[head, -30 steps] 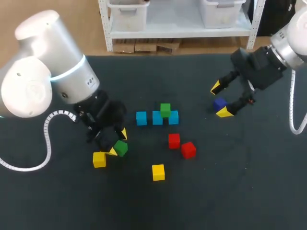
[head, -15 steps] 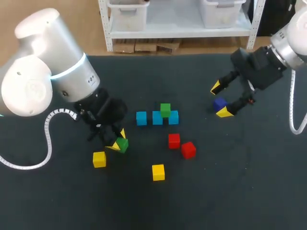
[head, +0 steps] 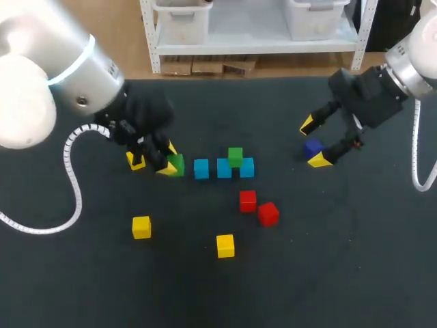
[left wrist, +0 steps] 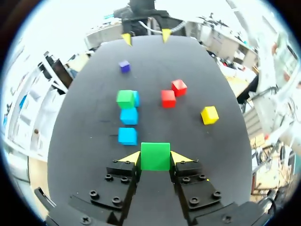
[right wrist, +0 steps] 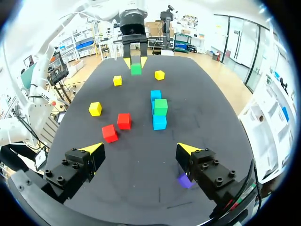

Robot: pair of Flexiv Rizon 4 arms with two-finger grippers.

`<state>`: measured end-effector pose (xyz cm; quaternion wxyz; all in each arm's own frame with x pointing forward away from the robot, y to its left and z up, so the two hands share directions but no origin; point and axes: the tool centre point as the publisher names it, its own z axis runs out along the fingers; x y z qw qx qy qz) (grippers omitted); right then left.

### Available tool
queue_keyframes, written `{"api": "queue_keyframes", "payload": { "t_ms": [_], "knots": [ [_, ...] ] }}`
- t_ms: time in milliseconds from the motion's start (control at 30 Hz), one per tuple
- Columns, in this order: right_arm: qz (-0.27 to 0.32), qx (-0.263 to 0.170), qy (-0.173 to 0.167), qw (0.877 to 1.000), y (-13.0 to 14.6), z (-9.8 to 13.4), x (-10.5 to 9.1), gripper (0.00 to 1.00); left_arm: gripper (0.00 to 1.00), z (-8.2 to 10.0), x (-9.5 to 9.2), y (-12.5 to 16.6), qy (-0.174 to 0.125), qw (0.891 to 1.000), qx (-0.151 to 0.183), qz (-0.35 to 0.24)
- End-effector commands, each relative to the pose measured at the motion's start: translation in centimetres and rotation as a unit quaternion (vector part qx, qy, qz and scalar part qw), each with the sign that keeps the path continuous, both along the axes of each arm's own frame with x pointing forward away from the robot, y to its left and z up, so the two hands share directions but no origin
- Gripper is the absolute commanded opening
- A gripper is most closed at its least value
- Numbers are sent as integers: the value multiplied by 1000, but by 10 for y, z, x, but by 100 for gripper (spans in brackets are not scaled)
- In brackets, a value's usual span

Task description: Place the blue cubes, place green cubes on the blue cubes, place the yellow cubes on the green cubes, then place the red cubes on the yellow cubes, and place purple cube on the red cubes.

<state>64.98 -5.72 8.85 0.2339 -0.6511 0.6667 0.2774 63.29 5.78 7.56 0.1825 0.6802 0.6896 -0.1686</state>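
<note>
Clamped between the two yellow tips of the left gripper (left wrist: 155,159) is a green cube (left wrist: 155,153), squeezed from both sides, just left of the row of blue cubes (head: 201,169) near the middle of the table (head: 355,273); it hangs well above the surface. That row has three blue cubes, running left to right, and a second green cube (head: 235,156) sits on top, over the middle and right-hand ones; in the left wrist view it covers most of the farthest blue cube. Toward the right edge the right gripper (right wrist: 139,149) has its fingers spread wide and grips nothing. A purple cube (head: 313,146) lies on the surface beneath it, close beside one finger, which hides part of it in the right wrist view. Two red cubes (head: 248,200) lie close together on the near-edge side of the row. Two yellow cubes (head: 141,227) lie nearer the near edge, well apart, and a third yellow cube (head: 135,161) sits just left of the left gripper, partly under the arm.
</note>
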Motion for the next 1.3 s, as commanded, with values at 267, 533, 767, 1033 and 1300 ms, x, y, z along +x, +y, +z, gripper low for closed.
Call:
{"api": "queue_keyframes", "payload": {
  "t_ms": [267,533,767,1033,1300],
  "knots": [
    [1,1,0,1000,0,0,1,100,0,-9,23,-23,-6,1000,14,23],
    [1,1,0,1000,0,0,1,100,0,-16,34,-45,-13,999,35,13],
    [1,1,0,1000,0,0,1,100,0,-20,42,-55,-23,998,53,-2],
    [1,1,0,1000,0,0,1,100,0,-26,50,-64,-16,999,52,-2],
    [1,1,0,1000,0,0,1,100,0,-32,52,-71,-8,999,48,1]
  ]
}}
